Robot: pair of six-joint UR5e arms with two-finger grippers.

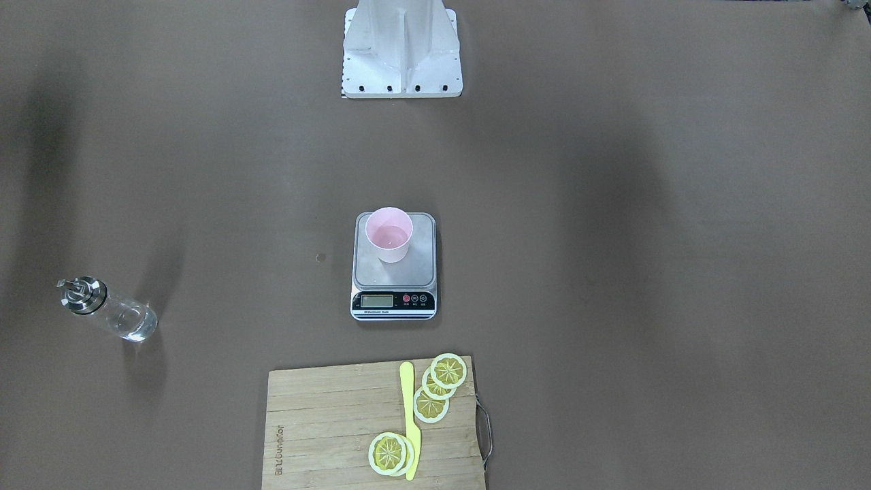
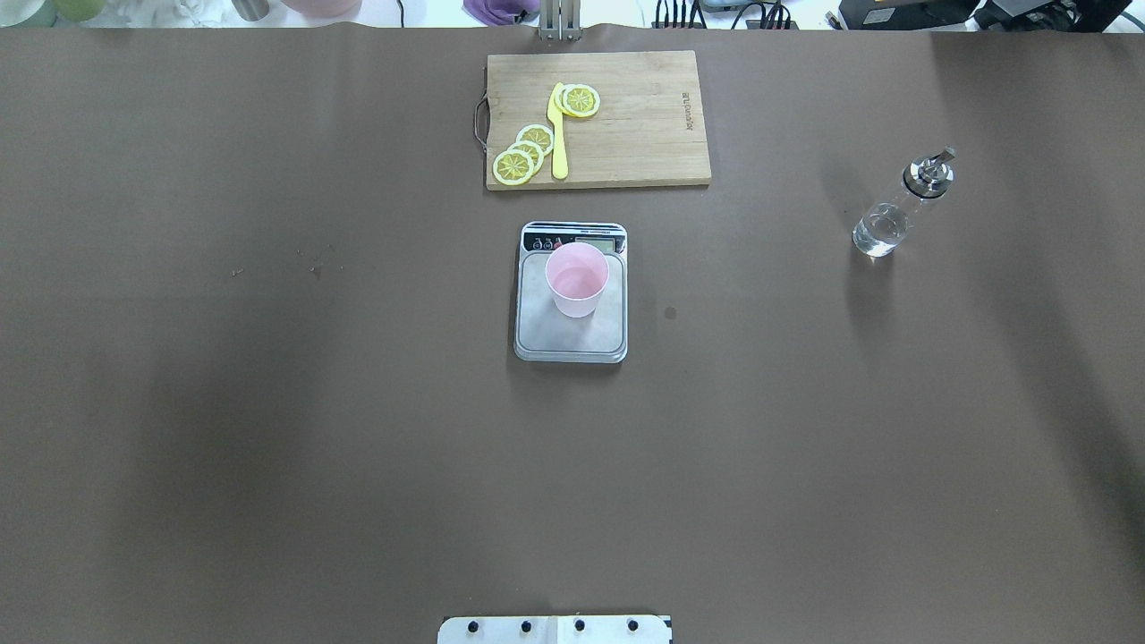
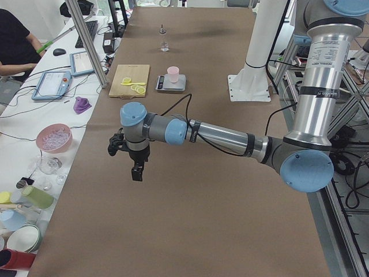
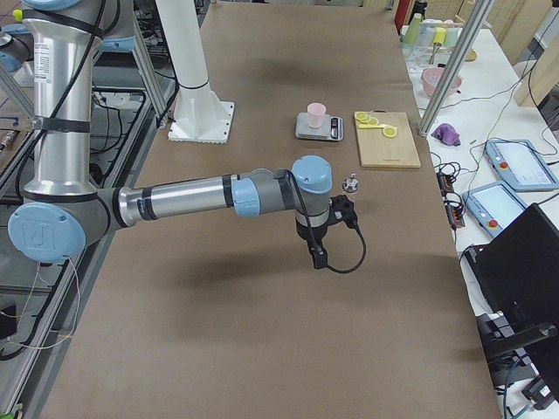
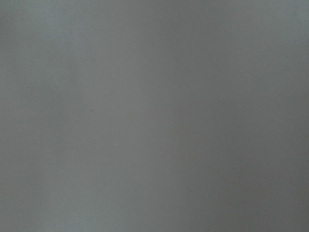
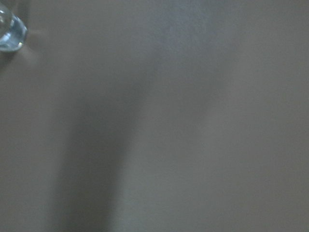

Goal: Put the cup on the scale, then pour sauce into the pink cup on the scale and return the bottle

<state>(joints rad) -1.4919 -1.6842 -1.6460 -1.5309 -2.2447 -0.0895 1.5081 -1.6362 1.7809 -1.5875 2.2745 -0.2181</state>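
The pink cup [image 1: 388, 235] stands upright on the silver scale [image 1: 416, 271], toward its back edge; it also shows overhead [image 2: 577, 279] on the scale [image 2: 539, 324]. The clear glass bottle [image 1: 109, 309] with its silver spout cap stands alone on the table, far to the robot's right [image 2: 899, 207]; its base shows in the right wrist view's corner [image 6: 9, 31]. My left gripper [image 3: 115, 144] hangs over bare table far from the scale. My right gripper [image 4: 342, 212] hangs just short of the bottle [image 4: 350, 184]. I cannot tell whether either is open or shut.
A wooden cutting board [image 2: 644, 134] with lemon slices [image 2: 523, 152] and a yellow knife [image 2: 558, 134] lies just beyond the scale. The robot's white base [image 2: 555, 630] stands at the near edge. Operators' gear lines the far side table [image 3: 55, 138].
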